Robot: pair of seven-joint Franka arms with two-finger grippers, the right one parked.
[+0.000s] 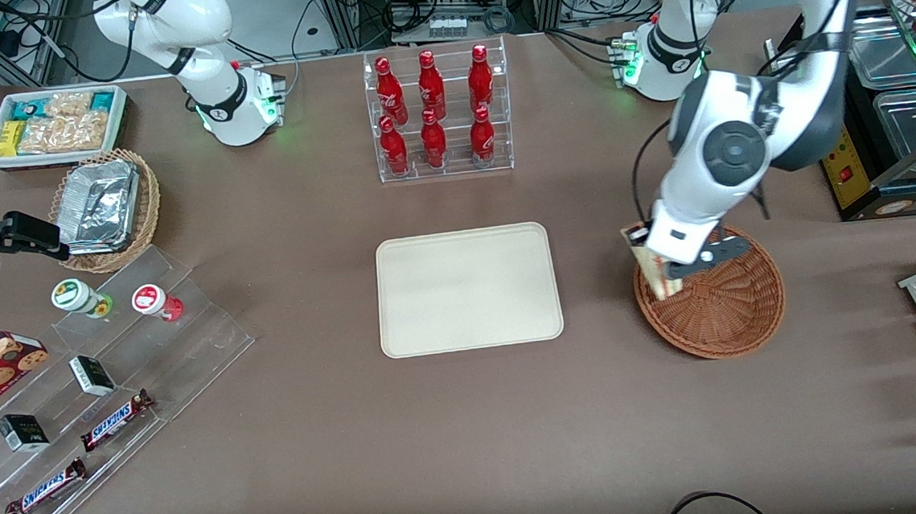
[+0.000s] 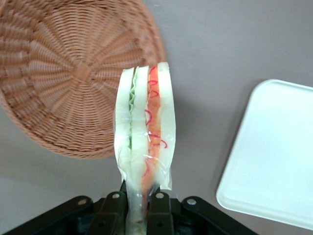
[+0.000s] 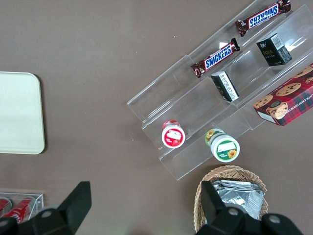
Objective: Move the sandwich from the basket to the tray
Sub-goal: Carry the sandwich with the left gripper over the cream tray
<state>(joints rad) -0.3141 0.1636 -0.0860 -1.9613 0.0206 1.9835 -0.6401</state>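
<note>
While clamping its two black fingers [image 2: 113, 211] on the upper end of the wrapped sandwich [image 2: 144, 147], the left arm's gripper [image 1: 663, 272] is hovering above the rim of the reddish-brown wicker basket [image 1: 732, 310], on the side closest to the tray. Holding the sandwich [image 1: 652, 269] clear of the basket floor, upright on edge, with its cut face showing green lettuce in one seam and red and orange filling in the other under clear film. Sitting well apart from the basket, toward the middle of the brown table [image 1: 470, 433], the cream-beige tray [image 1: 468, 288] is lying flat with nothing on it. Standing farther from the front camera than the tray, a clear rack of red bottles [image 1: 436, 113] is holding six in two rows.
</note>
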